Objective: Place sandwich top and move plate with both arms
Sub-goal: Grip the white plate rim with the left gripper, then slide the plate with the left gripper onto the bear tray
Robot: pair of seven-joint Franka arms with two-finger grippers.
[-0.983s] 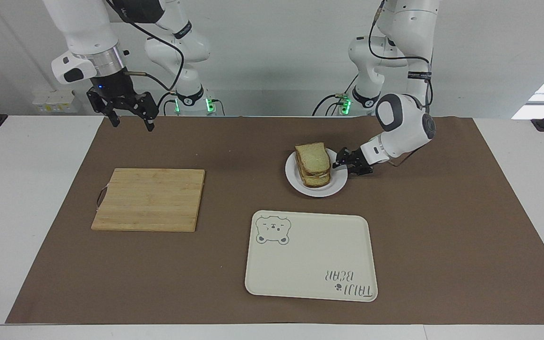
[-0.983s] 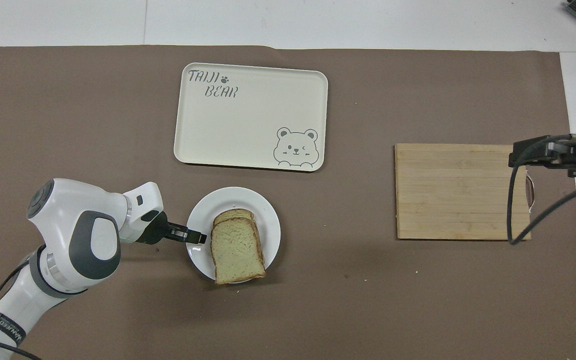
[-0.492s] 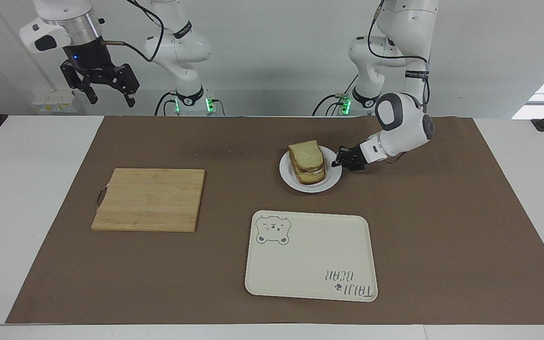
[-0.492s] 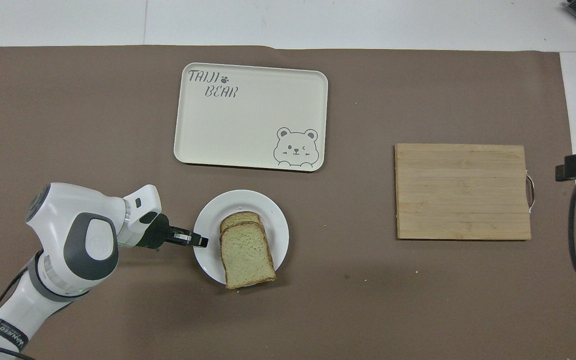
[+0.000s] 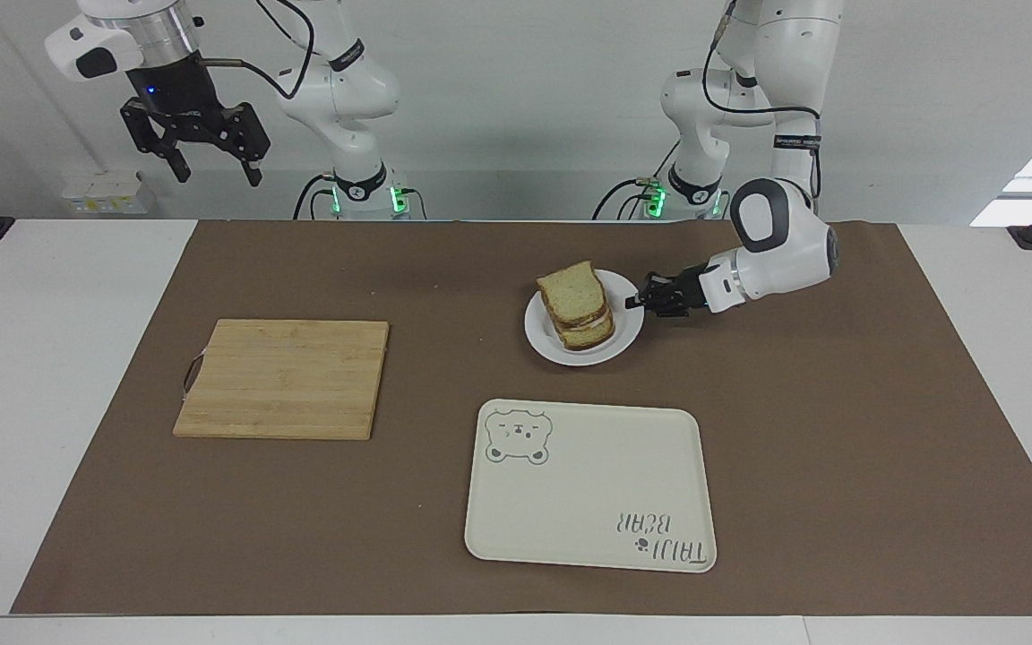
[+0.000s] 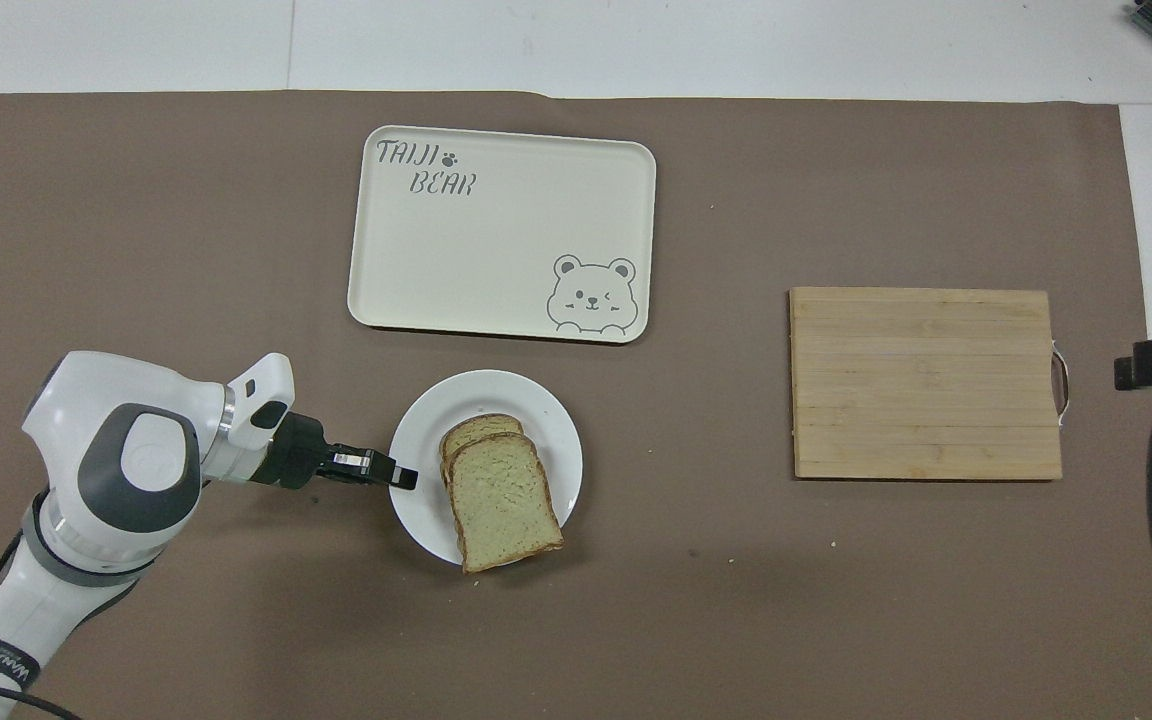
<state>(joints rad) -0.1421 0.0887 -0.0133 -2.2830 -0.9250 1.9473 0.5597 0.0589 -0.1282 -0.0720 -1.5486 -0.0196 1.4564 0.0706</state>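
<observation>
In the facing view, the plate (image 5: 541,336) sits at frame centre, just above the tray (image 5: 589,485). The sandwich top (image 5: 571,292) caps the stack on it. The left gripper (image 5: 635,302) is clamped on the plate's rim (right edge). The right gripper (image 5: 215,167) hangs open at upper left, waiting above the bench (image 5: 50,358).

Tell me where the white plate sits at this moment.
In the facing view the plate is held above the brown mat, nearer to the robots than the bear tray, toward the left arm's end, with the left hand shut on its rim.
</observation>
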